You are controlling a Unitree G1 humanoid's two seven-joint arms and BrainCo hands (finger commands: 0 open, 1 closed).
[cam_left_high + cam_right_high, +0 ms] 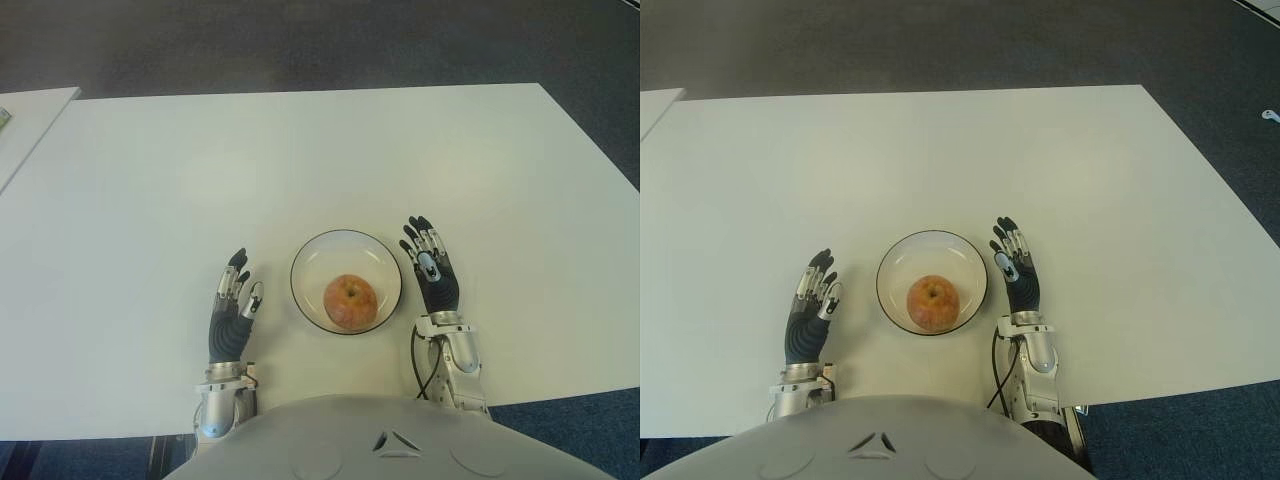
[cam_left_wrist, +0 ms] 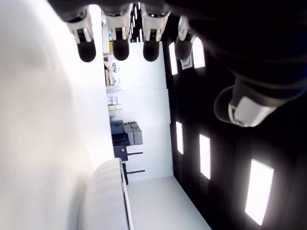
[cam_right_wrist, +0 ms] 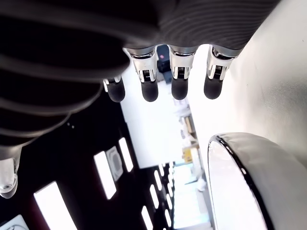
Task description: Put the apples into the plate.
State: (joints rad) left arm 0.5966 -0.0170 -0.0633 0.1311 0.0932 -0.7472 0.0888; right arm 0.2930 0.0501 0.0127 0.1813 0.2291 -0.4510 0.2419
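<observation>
The plate is placed on the table, near its front edge. One apple is seen inside the plate. The left hand is found left of the plate, the right hand just right of it.

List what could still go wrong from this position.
1. The right hand shows open close beside the plate rim; a sideways move might nudge the plate and roll the apple.
2. The apple sits toward the plate's near edge, so a bump might tip it out.
3. The left hand, open on the plate's other side, could also clip it if swung inward.
</observation>
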